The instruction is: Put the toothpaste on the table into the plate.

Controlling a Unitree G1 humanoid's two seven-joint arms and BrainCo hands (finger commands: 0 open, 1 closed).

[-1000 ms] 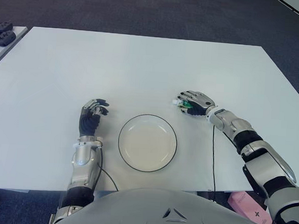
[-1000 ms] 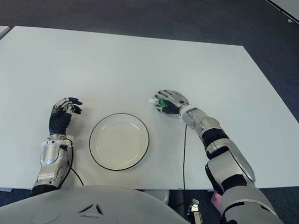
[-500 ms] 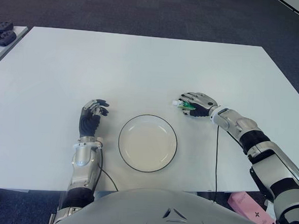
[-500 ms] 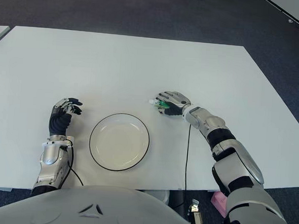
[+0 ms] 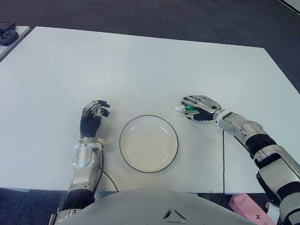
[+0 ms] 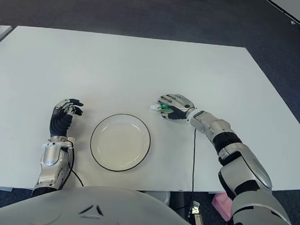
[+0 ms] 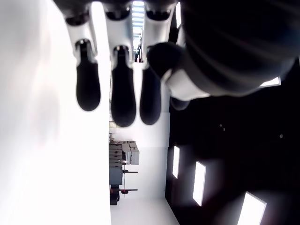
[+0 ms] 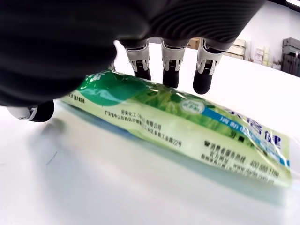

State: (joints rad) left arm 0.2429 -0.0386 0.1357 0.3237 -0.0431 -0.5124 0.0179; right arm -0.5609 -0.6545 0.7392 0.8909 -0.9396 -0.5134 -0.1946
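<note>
Soft green-and-white toothpaste (image 8: 178, 126) tube with small Chinese print and "400 888 110", lying on matte white table (image 5: 142, 66) just right of round black-rimmed plate (image 5: 148, 143). Right hand (image 5: 200, 107) fingers open over it. Left hand (image 5: 92, 119) left of plate, fingers loose, empty.

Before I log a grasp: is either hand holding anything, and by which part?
The right hand is open over the toothpaste, fingers not gripping the tube's body, beside the plate. The left hand holds nothing.

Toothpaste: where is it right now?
The toothpaste lies on the table under the right hand, just right of the plate.
</note>
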